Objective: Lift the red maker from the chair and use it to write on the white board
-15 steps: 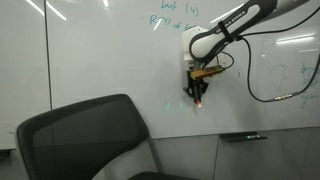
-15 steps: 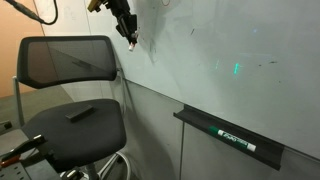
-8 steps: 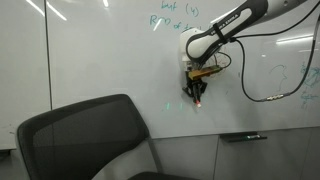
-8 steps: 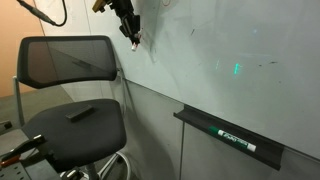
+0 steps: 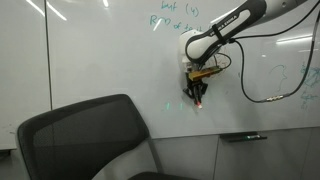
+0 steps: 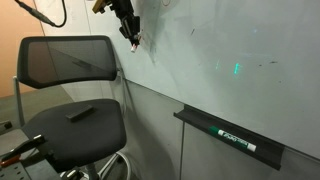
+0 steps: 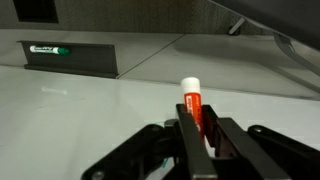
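Dark tray fixed on wall; white green-labelled marker lying in it. Dark flat bar well apart.

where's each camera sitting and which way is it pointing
An exterior view: behind the chair, facing the white board square on; the arm reaches in from the upper right.
An exterior view: beside the board, looking along it past the chair seat and pen tray; only the jaws show, at the top.
Wrist view: looks along the red maker toward the board; jaws at the bottom.
Shared: all show the jaws shut on the maker, by the board.
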Controlling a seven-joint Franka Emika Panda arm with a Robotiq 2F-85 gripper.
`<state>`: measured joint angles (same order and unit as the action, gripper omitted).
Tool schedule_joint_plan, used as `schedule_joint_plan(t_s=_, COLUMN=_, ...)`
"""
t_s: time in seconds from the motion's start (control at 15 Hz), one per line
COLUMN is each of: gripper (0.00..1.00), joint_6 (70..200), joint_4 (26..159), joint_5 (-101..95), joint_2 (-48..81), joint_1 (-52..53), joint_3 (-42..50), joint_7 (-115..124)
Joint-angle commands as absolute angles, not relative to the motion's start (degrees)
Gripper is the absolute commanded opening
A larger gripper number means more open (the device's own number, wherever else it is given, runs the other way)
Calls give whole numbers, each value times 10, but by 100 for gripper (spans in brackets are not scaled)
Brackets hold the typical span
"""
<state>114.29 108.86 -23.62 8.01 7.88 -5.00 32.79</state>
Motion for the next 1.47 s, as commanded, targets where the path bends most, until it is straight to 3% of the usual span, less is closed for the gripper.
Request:
schedule_joint_plan(t_s=0.0, gripper=5, joint_6=1149, joint_4=1045, joint_5=-241, joint_2=124, joint_1=76, joint_3=-38, joint_7=321)
schedule_joint_plan(t_s=0.6, gripper=5, joint_6=1145, joint_4=1060, joint_5=-280, joint_2=112, joint_1=91, joint_3=-39, joint_7=404)
schedule_joint_plan(t_s=1.4, gripper=5, joint_6=997, joint_4=997, joint_5=-317, joint_2=145, joint_1=141, joint_3=-56, joint_7=406)
